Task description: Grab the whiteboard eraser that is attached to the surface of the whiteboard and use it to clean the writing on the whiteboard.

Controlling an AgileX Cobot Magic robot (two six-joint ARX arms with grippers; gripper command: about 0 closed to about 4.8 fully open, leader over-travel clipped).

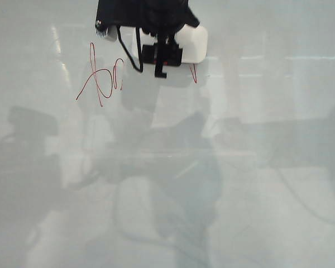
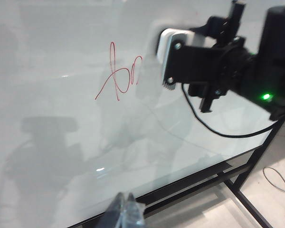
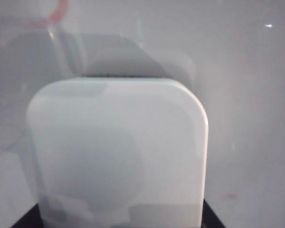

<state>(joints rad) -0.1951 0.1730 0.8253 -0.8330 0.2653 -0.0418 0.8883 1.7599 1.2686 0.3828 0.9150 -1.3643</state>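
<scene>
Look first at the thin red marker writing (image 1: 100,78) on the left of the exterior view: a tall loop with cursive curls that might read as "b" and "r", though you cannot make out a real word. A short red stroke (image 1: 194,73) shows further right, just below the eraser's lower edge. In the right wrist view a blurred red curl (image 3: 57,12) sits beyond the eraser's far corner. No brand or label can be read anywhere.

Next comes the right gripper (image 1: 163,56), its black arm reaching in from the top of the exterior view. Its jaws stand wide and are closed on the smooth white plastic rounded-rectangle whiteboard eraser (image 1: 191,44), which lies against the board between the two bits of red marker. The eraser (image 3: 118,152) fills most of the right wrist view, and from the left wrist camera you see the eraser (image 2: 167,42) edge-on, clamped in the right gripper (image 2: 180,59).

The left gripper (image 2: 126,209) hangs to the left of the right gripper, its fingertips pressed together and holding nothing.

The large glossy pale grey-white whiteboard (image 1: 257,184) fills the exterior view, streaked with light and grey reflections of the rig. In the left wrist view its black metal frame (image 2: 237,178) shows, with a pale floor and a thin grey cable (image 2: 278,183) lying on it.
</scene>
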